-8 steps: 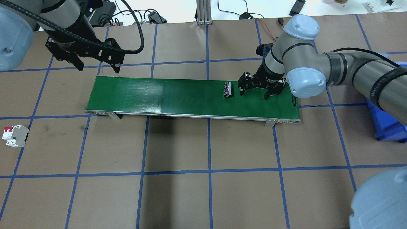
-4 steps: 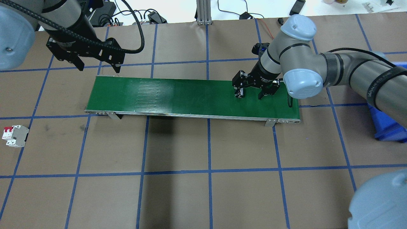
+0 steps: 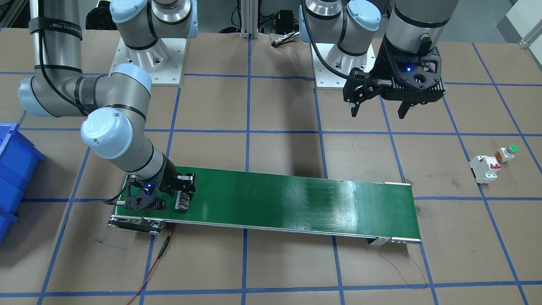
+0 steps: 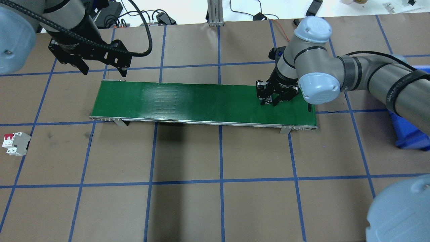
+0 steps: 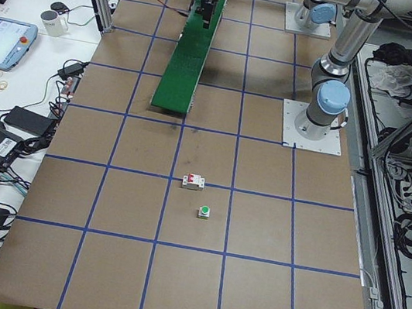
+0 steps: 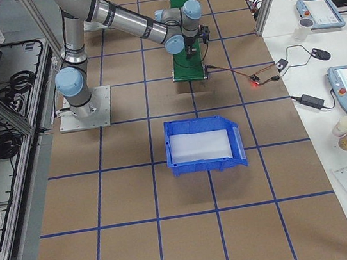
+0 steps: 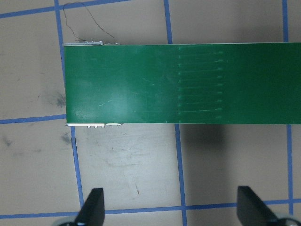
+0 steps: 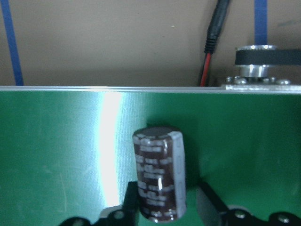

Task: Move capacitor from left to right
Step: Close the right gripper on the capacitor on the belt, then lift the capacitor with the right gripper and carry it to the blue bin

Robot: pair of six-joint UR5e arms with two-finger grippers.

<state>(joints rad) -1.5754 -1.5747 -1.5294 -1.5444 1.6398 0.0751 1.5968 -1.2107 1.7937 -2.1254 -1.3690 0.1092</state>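
Observation:
The capacitor (image 8: 157, 174), a dark brown stubby cylinder with pale markings, lies on its side on the green conveyor belt (image 4: 188, 101) near its right end. My right gripper (image 4: 269, 102) is low over the belt and closing on the capacitor, with a finger (image 8: 131, 200) on each side of it. In the front-facing view the capacitor (image 3: 183, 200) shows at the gripper's tip. My left gripper (image 4: 102, 71) is open and empty. It hangs above the table just beyond the belt's left end, with its fingertips (image 7: 94, 205) wide apart.
A white breaker (image 3: 485, 168) with red switches and a green-capped button part (image 3: 508, 152) lie on the table at my far left. A blue bin (image 6: 201, 145) stands off the belt's right end. A red wire (image 3: 156, 262) trails from the belt's motor end.
The capacitor has ridden right along the belt into my open right gripper. The right fingers are closing in around it. The left arm has barely moved.

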